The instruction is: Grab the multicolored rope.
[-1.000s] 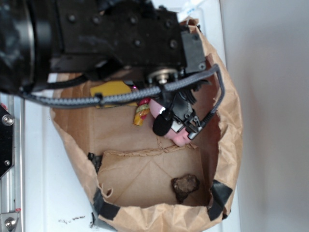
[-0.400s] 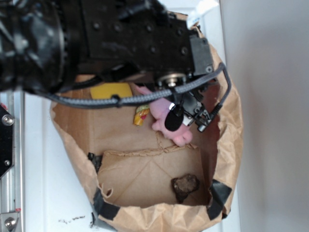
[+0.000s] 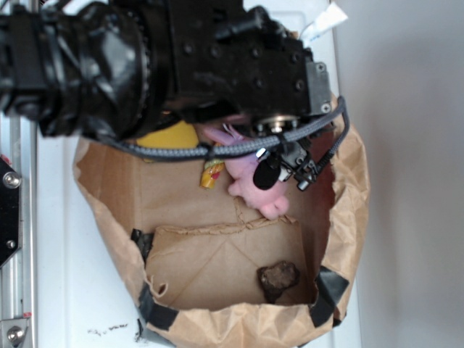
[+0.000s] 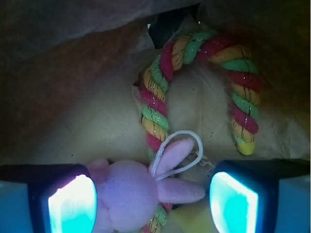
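The gripper [image 4: 153, 196] is spread wide and holds nothing; the pink bunny [image 4: 131, 187] lies between its pads [image 4: 72, 204]. The rope [image 4: 160, 97] arches beyond the bunny, partly under it, on the floor of the paper bag [image 3: 348, 217].

Wrist view. The multicolored rope [image 4: 194, 82], twisted of red, yellow and green strands, arches in a cane-shaped bend across brown paper. Its long leg runs down under the pink plush bunny [image 4: 131, 191], whose ear lies over the cord. A white loop [image 4: 182, 153] rests at the bunny's ears. Gripper [image 4: 153, 199]: two glowing pads, spread wide, flank the bunny.
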Available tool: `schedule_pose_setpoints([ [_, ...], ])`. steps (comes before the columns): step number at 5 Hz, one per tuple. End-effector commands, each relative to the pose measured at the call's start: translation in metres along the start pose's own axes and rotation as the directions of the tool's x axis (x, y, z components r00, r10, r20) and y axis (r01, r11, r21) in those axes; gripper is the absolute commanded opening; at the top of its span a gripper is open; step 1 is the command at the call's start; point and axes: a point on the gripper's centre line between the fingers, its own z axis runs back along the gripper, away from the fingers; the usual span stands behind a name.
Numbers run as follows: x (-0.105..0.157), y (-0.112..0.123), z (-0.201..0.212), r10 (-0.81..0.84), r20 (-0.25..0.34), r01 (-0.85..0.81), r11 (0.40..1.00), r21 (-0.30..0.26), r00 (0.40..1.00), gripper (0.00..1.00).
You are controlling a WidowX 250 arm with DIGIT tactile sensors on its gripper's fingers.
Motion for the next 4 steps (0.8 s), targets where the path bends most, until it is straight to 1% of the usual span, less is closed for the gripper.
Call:
schedule_pose_setpoints([
  [1, 0.011, -0.005, 0.015, 0.000, 0.050, 0.001, 0.999, -0.034, 0.999, 1.00],
  [2, 0.029, 0.007, 0.003, 0.104, 0.080, -0.103, 0.995, -0.014, 0.991, 1.00],
  [3, 0.043, 0.016, -0.017, 0.156, 0.116, -0.158, 0.987, 0.009, 0.981, 1.00],
  [4, 0.050, 0.020, -0.028, 0.192, 0.142, -0.198, 0.980, 0.029, 0.971, 1.00],
])
